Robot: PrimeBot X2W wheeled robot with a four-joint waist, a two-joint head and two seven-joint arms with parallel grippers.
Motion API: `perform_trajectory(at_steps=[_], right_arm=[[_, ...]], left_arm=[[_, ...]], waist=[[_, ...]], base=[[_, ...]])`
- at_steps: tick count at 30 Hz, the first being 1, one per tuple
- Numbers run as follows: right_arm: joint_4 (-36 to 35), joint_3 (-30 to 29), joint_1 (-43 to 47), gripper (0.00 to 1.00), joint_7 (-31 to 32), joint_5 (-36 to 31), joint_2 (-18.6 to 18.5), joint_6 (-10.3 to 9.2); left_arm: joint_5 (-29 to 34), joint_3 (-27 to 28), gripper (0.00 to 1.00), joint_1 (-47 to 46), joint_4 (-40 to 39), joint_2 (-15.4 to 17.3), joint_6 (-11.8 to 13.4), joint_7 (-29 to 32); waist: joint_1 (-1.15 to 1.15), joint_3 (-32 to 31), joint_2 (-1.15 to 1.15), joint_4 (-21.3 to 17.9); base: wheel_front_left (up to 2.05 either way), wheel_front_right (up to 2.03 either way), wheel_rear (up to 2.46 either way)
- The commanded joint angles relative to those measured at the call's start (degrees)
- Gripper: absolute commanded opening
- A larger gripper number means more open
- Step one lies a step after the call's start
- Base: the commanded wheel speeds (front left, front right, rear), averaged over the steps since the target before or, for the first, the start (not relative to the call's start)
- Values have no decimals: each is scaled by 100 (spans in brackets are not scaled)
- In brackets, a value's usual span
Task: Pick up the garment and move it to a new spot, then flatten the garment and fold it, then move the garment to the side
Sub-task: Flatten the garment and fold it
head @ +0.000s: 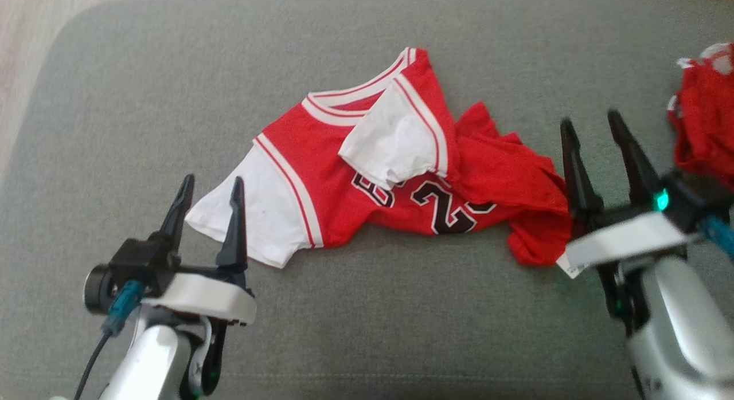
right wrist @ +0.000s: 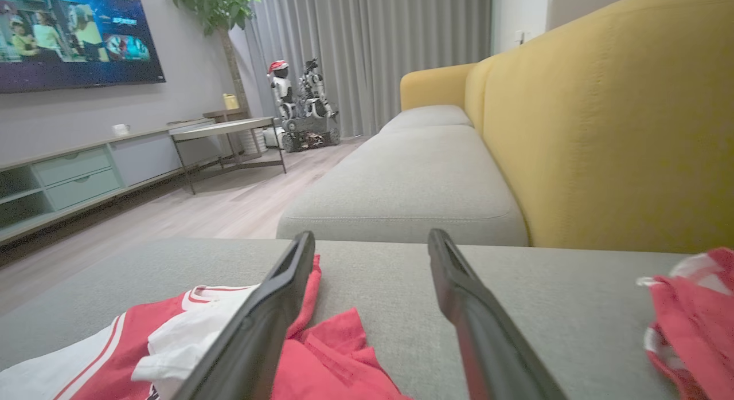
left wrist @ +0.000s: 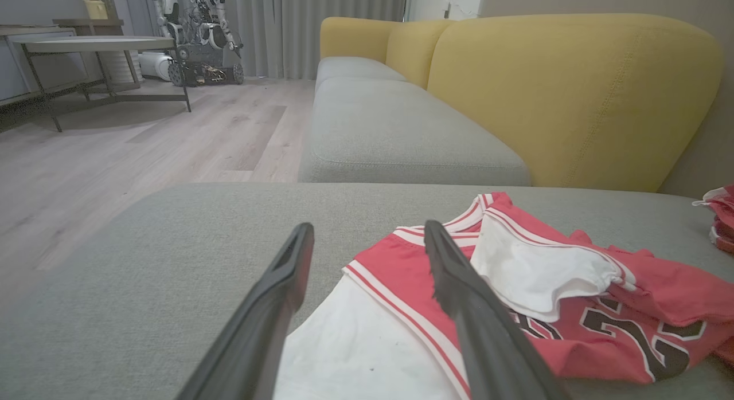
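Note:
The garment [head: 321,176], a red T-shirt with white sleeves and a black number print, lies crumpled on the grey sofa seat [head: 367,308]. One white sleeve is folded over its chest and its hem is bunched at the right. My left gripper [head: 209,185] stands open over the outer white sleeve [left wrist: 355,348] at the shirt's left end. My right gripper [head: 590,125] is open just right of the bunched red hem [right wrist: 338,360], holding nothing. A small white tag [head: 567,265] pokes out beside the right wrist.
A smaller red garment [head: 702,119] lies at the seat's right edge [right wrist: 694,320]. The yellow backrest [left wrist: 573,96] runs behind the seat. Wood floor [left wrist: 114,153], a low table [left wrist: 97,44], a TV [right wrist: 74,36] and another robot [right wrist: 301,108] lie beyond the sofa's left end.

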Motion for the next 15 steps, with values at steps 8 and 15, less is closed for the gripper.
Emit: perform_trajectory(at_steps=[8, 15], right_arm=[[-1869, -444, 1599, 100, 801, -543, 501, -4], [-2571, -410, 2405, 100, 1235, -727, 705, -4]], left_arm=[[-119, 350, 100, 329, -285, 304, 140, 46], [-157, 360, 100, 593, -406, 397, 222, 162]], waist=[[0, -531, 0, -255], [0, -702, 0, -276]], base=[[0, 0, 0], [0, 0, 0]])
